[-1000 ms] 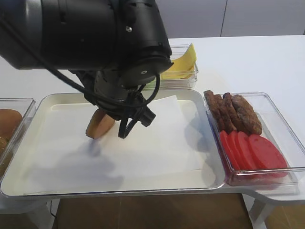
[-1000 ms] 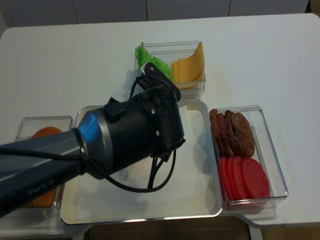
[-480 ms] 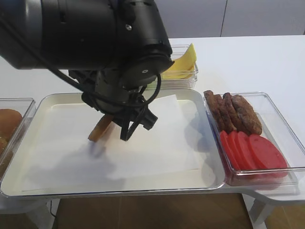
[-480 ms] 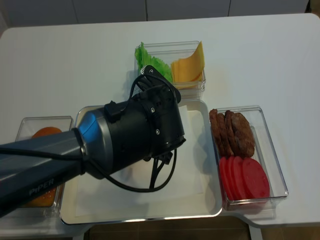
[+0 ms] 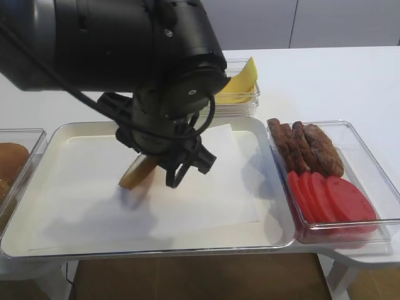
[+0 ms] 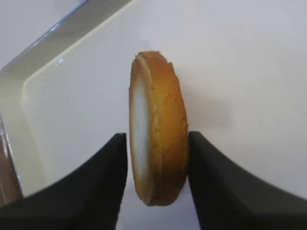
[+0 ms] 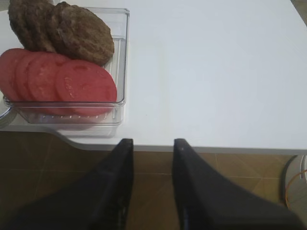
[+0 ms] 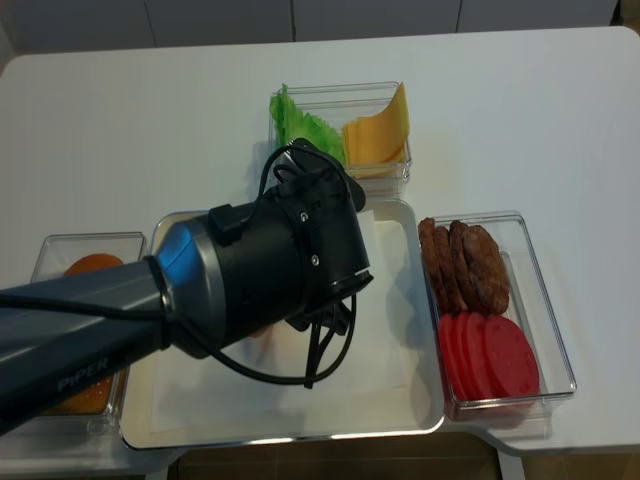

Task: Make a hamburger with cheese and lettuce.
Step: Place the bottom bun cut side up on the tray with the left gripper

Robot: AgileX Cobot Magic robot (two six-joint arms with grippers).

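While the high views hide most of the bun (image 6: 158, 139) behind the arm, the left wrist view shows it on edge between the left gripper (image 6: 157, 184) fingers, over the tray (image 5: 81, 134); whether they still pinch it I cannot tell. The right gripper (image 7: 149, 184) hangs partly open, empty, past the white table (image 7: 216, 72) edge. Cheese (image 8: 378, 135) and lettuce (image 8: 300, 120) share the far box.

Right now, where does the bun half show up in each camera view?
Exterior high: the bun half stands on edge, left of centre, on the white paper in the tray, under the left arm.
Realsense high: hidden behind the arm.
Left wrist: centre, upright between the left gripper's fingers.
Right wrist: not in view.
Shared landmark: the tray.
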